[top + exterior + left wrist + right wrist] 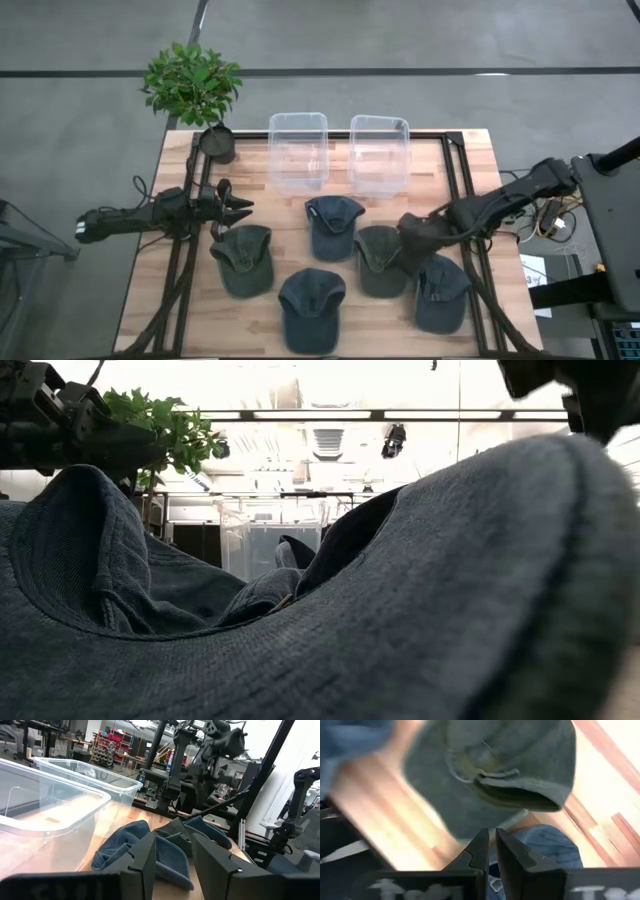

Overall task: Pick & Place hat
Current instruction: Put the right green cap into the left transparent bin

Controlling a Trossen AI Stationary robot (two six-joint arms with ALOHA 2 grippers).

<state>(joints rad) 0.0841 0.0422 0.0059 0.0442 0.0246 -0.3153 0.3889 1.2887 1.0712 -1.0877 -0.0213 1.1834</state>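
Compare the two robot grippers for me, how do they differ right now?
The left gripper hovers over bare table near the left bin, jaws parted and empty. The right gripper hovers above the caps, over the edge of the olive cap, jaws nearly shut. Both are dark two-finger grippers reaching inward from opposite sides.

Five caps [330, 228] on the table [480, 150], two clear bins [298, 150] behind them, one potted plant [193, 90] beside the bins.

Beyond the left gripper [170, 865] I see a bright workshop: metal racks [107, 750], dark frames and cluttered benches; grey floor [80, 130] surrounds the table [150, 290].
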